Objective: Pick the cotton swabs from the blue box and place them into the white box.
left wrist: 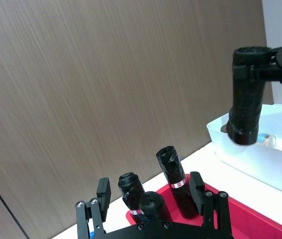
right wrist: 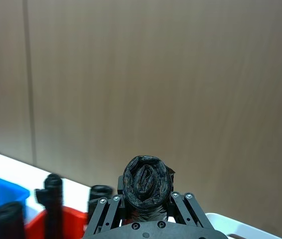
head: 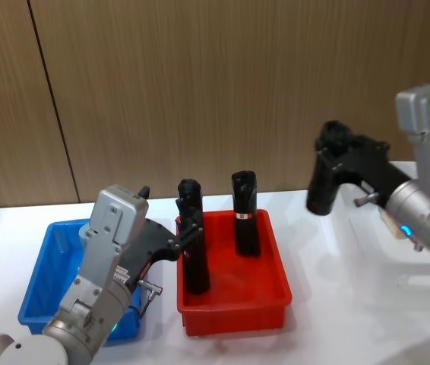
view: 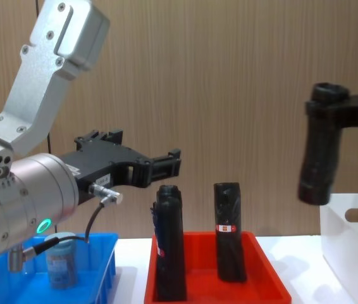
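On the left of the white desk [head: 336, 319] sat the blue box [head: 44, 262], and the chest view showed one jar of cotton swabs [view: 61, 261] standing upright inside it, with a pale lid and whitish contents. The left end effector [view: 160, 166] hung above the seam between the blue box and the red tray [head: 234, 312], its fingers spread apart with nothing between them; in the left wrist view the two finger pads [left wrist: 103, 191] stood on either side of the black rolls below without touching them. Just beside the blue box, the red tray held black rolls with red labels: one [head: 193, 243] stood upright near the tray's left side, another [head: 245, 214] upright farther back and to the right, and the left wrist view showed a third black top close to them. Farther right, well above the desk, the right end effector [right wrist: 146, 211] was clamped around the upper part of a black roll [head: 324, 182], which hung slightly tilted in the air. That roll sat just to the left of the white box [view: 353, 244], which stood at the far right with its oval handle cutout facing the chest camera. Inside the white box, the left wrist view showed a clear jar [left wrist: 265, 139] lying on its side.
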You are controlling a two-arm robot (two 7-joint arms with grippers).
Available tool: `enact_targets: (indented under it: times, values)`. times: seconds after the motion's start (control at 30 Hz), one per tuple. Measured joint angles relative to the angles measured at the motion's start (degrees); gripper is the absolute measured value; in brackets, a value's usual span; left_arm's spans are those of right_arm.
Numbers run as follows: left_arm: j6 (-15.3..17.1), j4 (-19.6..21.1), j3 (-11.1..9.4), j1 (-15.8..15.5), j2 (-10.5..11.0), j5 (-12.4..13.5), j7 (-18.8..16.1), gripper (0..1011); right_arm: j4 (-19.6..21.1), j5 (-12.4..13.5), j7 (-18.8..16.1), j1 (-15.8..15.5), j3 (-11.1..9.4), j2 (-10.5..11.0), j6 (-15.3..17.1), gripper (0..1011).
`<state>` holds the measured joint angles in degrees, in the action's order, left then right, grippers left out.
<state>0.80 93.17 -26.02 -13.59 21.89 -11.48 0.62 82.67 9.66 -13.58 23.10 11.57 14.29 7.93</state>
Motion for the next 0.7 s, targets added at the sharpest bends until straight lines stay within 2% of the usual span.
enact_targets:
  times: [0.23, 0.7]
  values:
    - [0.0, 0.0, 0.0, 0.0, 0.0, 0.0, 0.0, 1004, -2.3, -0.4, 1.7, 1.0, -1.5, 1.0, -0.8, 383]
    - [0.0, 0.0, 0.0, 0.0, 0.0, 0.0, 0.0, 1004, -10.6, -2.4, 4.7, 3.7, -4.0, 2.6, -2.6, 383]
